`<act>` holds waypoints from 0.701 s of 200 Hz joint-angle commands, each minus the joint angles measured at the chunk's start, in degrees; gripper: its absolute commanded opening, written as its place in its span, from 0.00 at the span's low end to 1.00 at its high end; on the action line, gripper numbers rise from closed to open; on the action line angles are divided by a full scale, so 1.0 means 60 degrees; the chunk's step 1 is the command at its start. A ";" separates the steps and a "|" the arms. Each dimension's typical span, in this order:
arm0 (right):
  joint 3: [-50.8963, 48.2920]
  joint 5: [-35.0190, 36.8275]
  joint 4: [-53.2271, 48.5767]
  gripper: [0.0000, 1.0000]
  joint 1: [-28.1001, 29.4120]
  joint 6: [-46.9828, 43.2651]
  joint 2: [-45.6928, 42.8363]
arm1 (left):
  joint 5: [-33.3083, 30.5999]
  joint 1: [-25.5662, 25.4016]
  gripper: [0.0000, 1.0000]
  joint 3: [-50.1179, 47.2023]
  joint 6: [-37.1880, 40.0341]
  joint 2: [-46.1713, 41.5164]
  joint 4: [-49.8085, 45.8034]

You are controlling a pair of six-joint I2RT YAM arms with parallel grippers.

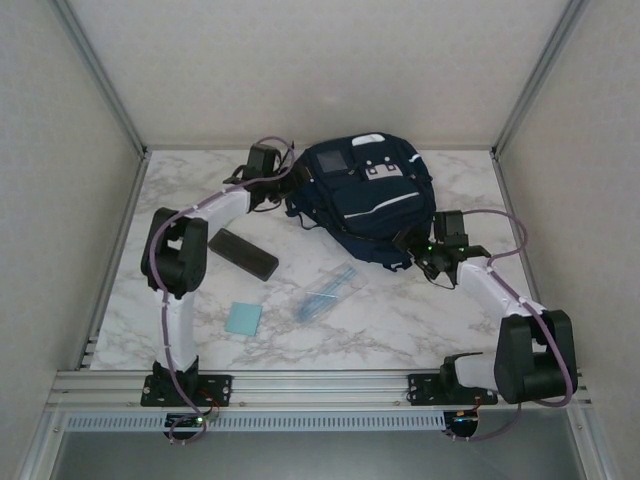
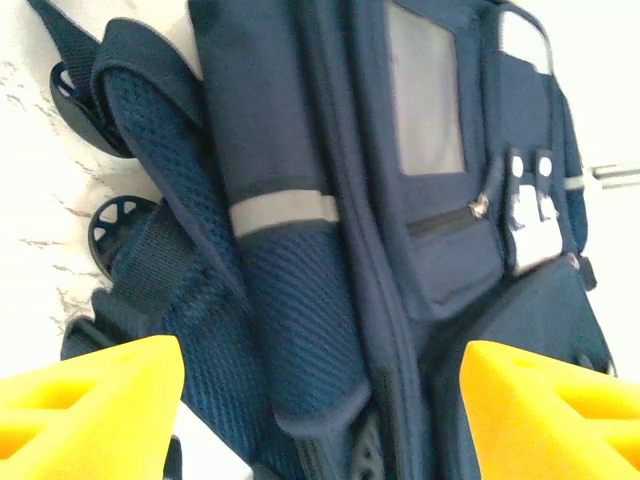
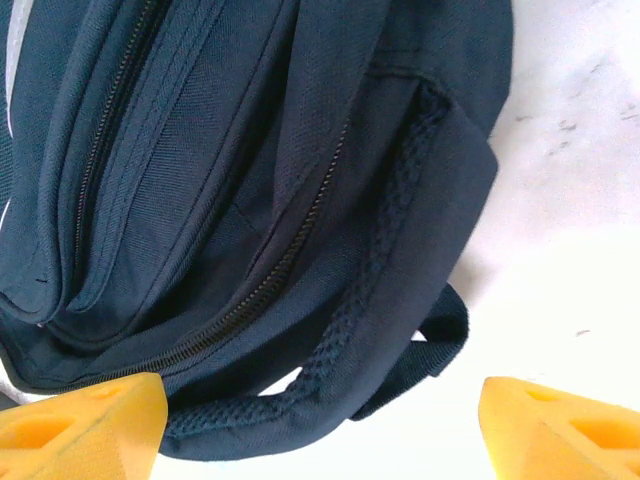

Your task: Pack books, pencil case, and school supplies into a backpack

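The navy backpack (image 1: 365,200) lies at the back middle of the marble table, grey patch facing up. My left gripper (image 1: 287,186) is at its left edge. It stands open, its yellow fingers (image 2: 95,400) wide on either side of a padded shoulder strap (image 2: 300,330) without gripping it. My right gripper (image 1: 413,245) is at the backpack's near right corner, also open, over a zipped seam (image 3: 250,290) and a mesh strap (image 3: 300,400). The dark pencil case (image 1: 243,253), the light-blue pad (image 1: 243,318) and the clear packet of bluish sticks (image 1: 328,293) lie on the table in front. The books are out of view.
The marble tabletop (image 1: 430,310) is bounded by pale enclosure walls with aluminium posts (image 1: 105,80) at the sides. A metal rail (image 1: 320,385) runs along the near edge, where both arm bases are bolted. The loose items lie between the two arms.
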 commanded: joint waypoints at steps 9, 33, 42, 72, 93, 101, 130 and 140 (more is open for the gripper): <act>-0.0283 -0.0263 0.1281 0.82 0.0124 0.0381 0.0494 | 0.0200 -0.0108 0.72 0.0744 -0.0845 0.1099 0.0990; -0.0310 -0.0193 0.1450 0.81 0.0139 0.0429 0.0800 | 0.0270 -0.0156 0.63 0.1759 -0.0884 0.2037 0.0483; -0.0299 -0.0074 0.1458 0.81 0.0141 0.0414 0.0840 | 0.0283 -0.0183 0.55 0.2142 -0.0806 0.2349 0.0162; 0.0114 0.0514 0.1214 0.77 0.0126 0.0183 0.1160 | 0.0812 -0.0273 0.00 0.2155 -0.0915 0.2594 0.0417; 0.0738 0.0786 0.1068 0.66 0.0120 -0.0077 0.1727 | 0.1028 -0.0361 0.00 0.1380 -0.0937 0.2035 0.0686; 0.1049 0.0866 0.1008 0.60 0.0098 -0.0195 0.2003 | 0.1096 -0.0398 0.00 0.0883 -0.0986 0.1689 0.0849; 0.2444 0.1826 0.0264 0.53 0.0067 -0.0721 0.3008 | 0.1281 -0.0624 0.00 -0.1024 -0.1207 0.0136 0.1493; 0.2834 0.2222 0.0070 0.54 0.0065 -0.0989 0.3236 | 0.1246 -0.0781 0.00 -0.1567 -0.1293 -0.0395 0.1613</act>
